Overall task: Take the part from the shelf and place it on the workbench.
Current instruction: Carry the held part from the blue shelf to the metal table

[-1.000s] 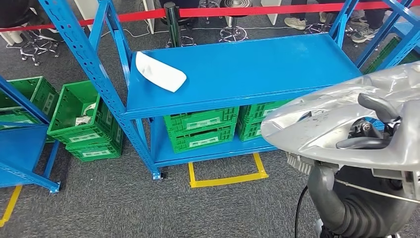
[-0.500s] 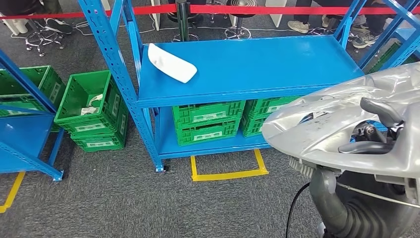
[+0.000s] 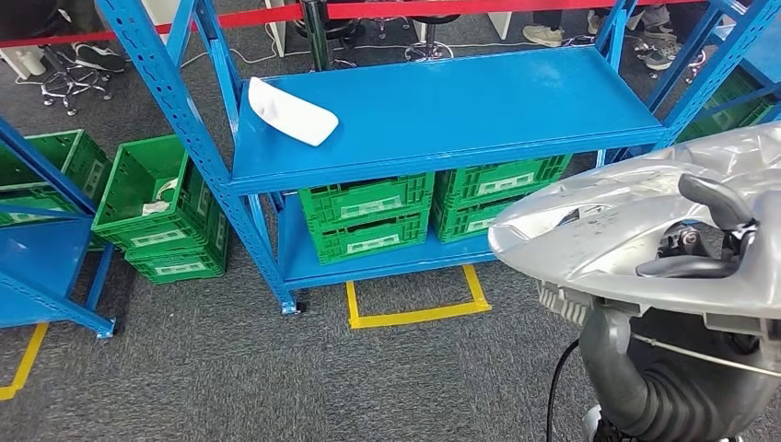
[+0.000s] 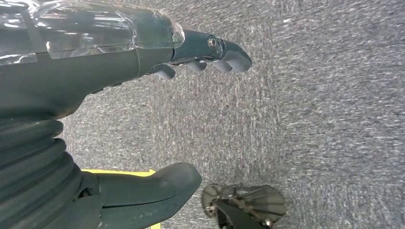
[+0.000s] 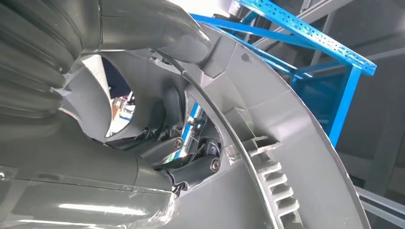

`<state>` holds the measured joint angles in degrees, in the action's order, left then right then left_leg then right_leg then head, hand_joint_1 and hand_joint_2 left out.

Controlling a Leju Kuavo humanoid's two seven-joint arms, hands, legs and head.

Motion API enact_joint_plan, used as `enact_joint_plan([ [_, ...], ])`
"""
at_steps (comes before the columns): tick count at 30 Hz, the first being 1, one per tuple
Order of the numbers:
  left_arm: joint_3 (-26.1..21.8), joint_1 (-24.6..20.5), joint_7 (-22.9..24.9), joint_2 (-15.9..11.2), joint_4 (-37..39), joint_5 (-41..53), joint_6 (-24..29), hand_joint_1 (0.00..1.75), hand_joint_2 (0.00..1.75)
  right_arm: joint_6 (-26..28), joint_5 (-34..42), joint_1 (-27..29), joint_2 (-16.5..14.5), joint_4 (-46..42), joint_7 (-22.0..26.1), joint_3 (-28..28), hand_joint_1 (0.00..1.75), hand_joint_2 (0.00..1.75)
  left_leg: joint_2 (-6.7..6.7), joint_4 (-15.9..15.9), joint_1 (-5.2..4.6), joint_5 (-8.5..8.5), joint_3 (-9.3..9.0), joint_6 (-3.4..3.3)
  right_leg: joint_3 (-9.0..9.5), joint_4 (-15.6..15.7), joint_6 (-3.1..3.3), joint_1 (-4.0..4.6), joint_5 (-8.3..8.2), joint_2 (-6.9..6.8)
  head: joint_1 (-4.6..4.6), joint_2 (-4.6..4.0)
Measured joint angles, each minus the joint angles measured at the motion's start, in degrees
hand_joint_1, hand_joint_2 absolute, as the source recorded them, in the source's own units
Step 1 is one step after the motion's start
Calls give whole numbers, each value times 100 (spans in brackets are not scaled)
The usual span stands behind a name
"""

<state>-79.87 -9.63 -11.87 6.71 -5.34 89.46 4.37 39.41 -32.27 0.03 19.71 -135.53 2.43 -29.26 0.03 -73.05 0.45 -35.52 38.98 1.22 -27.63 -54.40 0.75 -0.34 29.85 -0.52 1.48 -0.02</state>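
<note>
The right hand point(image 3: 693, 241) grips a large silver part point(image 3: 589, 230), fingers hooked through an opening in it; the part is held in the air, in front of the blue shelf point(image 3: 442, 110). The left hand point(image 4: 143, 52) hangs over grey carpet point(image 4: 310, 119), fingers apart, holding nothing. A white piece point(image 3: 291, 111) lies on the shelf's top deck.
</note>
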Motion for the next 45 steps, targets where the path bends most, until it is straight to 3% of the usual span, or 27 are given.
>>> enact_joint_plan([
  [1, 0, 1, -1, -1, -1, 0, -1, 0, 175, 0, 2, 0, 0, 0, 0, -1, 175, 175, -3, 205, -2, 161, -135, -21, -9, -20, -3, 13, 2, 1, -10, 0],
  [3, 0, 0, -1, -10, -1, 1, 0, 0, 175, 1, 3, -1, -1, 0, 0, -1, 175, 175, -26, 949, -18, 508, -563, -110, -23, -52, -17, 37, 18, 3, -25, 0],
  [5, 0, 1, -1, -19, 0, 2, -1, 0, 175, 1, 2, -9, -1, 0, 1, 2, 175, 175, -34, 1442, -50, 638, -816, -182, -46, -74, -55, 44, 23, 8, -30, 0],
  [7, 0, 2, -1, -19, 1, 2, -2, 0, 175, 0, 3, -16, -4, -1, 2, 4, 175, 175, -20, 1562, -68, 610, -837, -189, -76, -91, -85, 41, 27, 12, -38, 0],
  [10, -1, 8, -2, -18, 0, 2, -2, 0, 175, -1, 4, -16, -8, -1, 2, 7, 175, 175, -20, 1625, -61, 561, -834, -160, -110, -123, -60, 42, 57, 7, -17, 0],
  [12, -2, 13, -1, -15, -1, 3, -2, 0, 175, -7, -5, -13, -9, -1, 2, 8, 175, 175, -19, 1607, -75, 561, -830, -175, -107, -113, -77, 32, 40, 9, 1, 0],
  [21, -2, 10, 27, 12, 1, 28, -3, 0, 175, -162, -251, -10, -12, -2, -89, 8, 175, 175, -2, 1564, -158, 530, -812, -325, -96, -77, -262, -50, 11, 9, 11, 0],
  [23, -2, 10, 29, 16, 0, 28, -4, 0, 175, -169, -256, -15, -12, -2, -96, 8, 175, 175, -9, 1616, -134, 560, -832, -382, -114, -116, -310, -58, 61, 4, 9, 0],
  [25, -2, 9, 31, 23, -1, 28, -5, 0, 175, -176, -258, -19, -9, -3, -100, 9, 175, 175, -19, 1668, -101, 589, -863, -425, -296, -510, -341, -61, 304, 13, 35, 0],
  [27, -2, 12, 34, 27, -1, 28, -7, 0, 175, -187, -261, -21, -7, -1, -109, 8, 175, 175, -35, 1672, -99, 589, -869, -433, -693, -1301, -355, -68, 646, 22, 79, 0],
  [28, -2, 14, 36, 28, -1, 29, -8, 0, 175, -196, -264, -20, -8, -1, -119, 7, 175, 175, -57, 1670, -100, 584, -873, -430, -877, -1625, -357, -71, 721, 23, 98, 0],
  [29, -2, 15, 36, 29, -1, 31, -9, 0, 175, -206, -272, -21, -9, 0, -129, 6, 175, 175, -87, 1668, -100, 576, -883, -425, -983, -1770, -355, -73, 684, 25, 114, 0],
  [30, -2, 15, 34, 31, -1, 33, -9, 0, 175, -217, -285, -25, -10, 0, -139, 4, 175, 175, -130, 1667, -99, 565, -901, -412, -979, -1676, -344, -73, 522, 33, 127, 0],
  [31, -2, 13, 32, 35, -1, 35, -10, 0, 175, -226, -301, -31, -11, 0, -151, 3, 175, 175, -182, 1666, -97, 550, -929, -392, -876, -1376, -327, -75, 272, 66, 141, 0],
  [33, -2, 1, 27, 51, -1, 37, -10, 0, 175, -236, -334, -42, -11, -1, -184, 1, 175, 175, -294, 1655, -90, 519, -954, -345, -574, -642, -276, -89, -128, 284, 153, 0],
  [35, -2, -21, 25, 64, -1, 37, -10, 0, 175, -239, -357, -57, -12, -2, -221, -4, 175, 175, -413, 1631, -72, 519, -898, -281, -416, -273, -229, -91, -182, 423, 158, 0],
  [37, -2, -24, 24, 65, -1, 37, -10, 0, 175, -240, -367, -77, -13, -2, -239, -10, 175, 175, -543, 1624, -53, 536, -841, -206, -387, -198, -187, -82, -140, 317, 161, 0],
  [38, -2, -15, 24, 63, -1, 37, -10, 0, 175, -240, -368, -90, -15, -2, -243, -14, 175, 175, -506, 1600, -56, 515, -823, -171, -371, -174, -165, -85, -146, 244, 154, 0],
  [40, -2, -7, 24, 62, 1, 37, -10, 0, 175, -239, -375, -112, -19, -2, -245, -19, 175, 175, -249, 1264, -61, 315, -648, -102, -320, -122, -109, -94, -145, 81, 96, 0],
  [41, -2, -5, 24, 62, 1, 38, -10, 0, 175, -235, -378, -118, -21, -2, -248, -19, 175, 175, -86, 914, -49, 149, -462, -71, -304, -117, -84, -83, -133, 1, 61, 0],
  [43, -2, 2, 24, 63, 1, 38, -10, 0, 175, -227, -381, -117, -22, -2, -260, -20, 175, 175, 5, 158, -7, -112, -31, -20, -294, -128, -46, -65, -102, -145, 15, 0],
  [44, -2, 11, 24, 62, 1, 38, -10, 0, 175, -223, -383, -118, -22, -2, -269, -21, 175, 175, 10, -23, 5, -106, 94, -5, -288, -138, -39, -61, -86, -207, 6, 0],
  [45, -2, 18, 24, 60, 0, 38, -10, 0, 175, -221, -385, -118, -22, -2, -276, -23, 175, 175, 27, 19, 9, 12, 105, 1, -275, -148, -41, -59, -67, -261, -4, 0],
])
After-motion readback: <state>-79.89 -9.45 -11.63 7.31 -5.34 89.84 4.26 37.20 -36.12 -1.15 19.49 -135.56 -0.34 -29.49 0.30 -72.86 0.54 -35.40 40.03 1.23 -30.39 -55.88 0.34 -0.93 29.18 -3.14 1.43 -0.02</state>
